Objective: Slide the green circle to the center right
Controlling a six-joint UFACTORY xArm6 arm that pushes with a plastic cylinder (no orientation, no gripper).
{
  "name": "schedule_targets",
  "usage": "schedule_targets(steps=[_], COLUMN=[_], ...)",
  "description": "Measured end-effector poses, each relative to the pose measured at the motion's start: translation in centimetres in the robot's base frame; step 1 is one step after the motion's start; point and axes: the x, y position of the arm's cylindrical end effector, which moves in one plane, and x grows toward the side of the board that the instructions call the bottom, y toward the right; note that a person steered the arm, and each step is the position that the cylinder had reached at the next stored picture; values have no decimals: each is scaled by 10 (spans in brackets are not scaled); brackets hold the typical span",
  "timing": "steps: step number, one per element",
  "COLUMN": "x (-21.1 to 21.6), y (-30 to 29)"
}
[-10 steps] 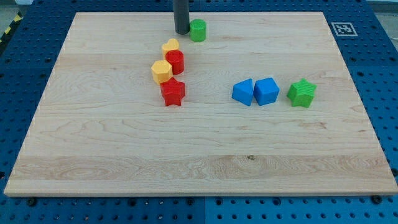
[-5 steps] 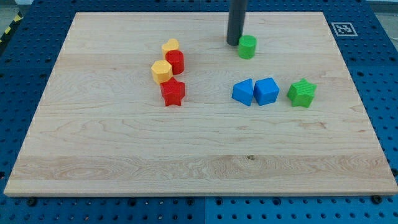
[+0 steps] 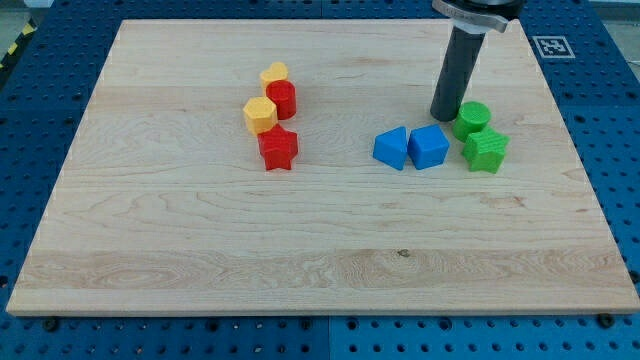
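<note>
The green circle (image 3: pixel 471 119) is a short green cylinder on the wooden board (image 3: pixel 320 230), right of centre. It rests against the top of a green star block (image 3: pixel 486 150). My tip (image 3: pixel 444 116) touches the circle's left side, just above a blue block (image 3: pixel 429 146). The rod rises towards the view's top.
A second blue block (image 3: pixel 391 148) sits left of the first. At the left of centre stand a yellow heart-like block (image 3: pixel 273 73), a red cylinder (image 3: pixel 281 99), a yellow hexagon (image 3: pixel 260 115) and a red star (image 3: pixel 278 148). A marker tag (image 3: pixel 550 45) lies at the board's top right.
My tip has pushed the green circle from the top middle of the board down and to the right, until it rests against the green star. The other blocks have not moved.
</note>
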Motion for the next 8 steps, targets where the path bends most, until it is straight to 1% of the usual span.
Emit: schedule_targets(steps=[2, 3, 5, 7, 8], x=[20, 20, 38, 38, 38], y=[4, 4, 13, 39, 33])
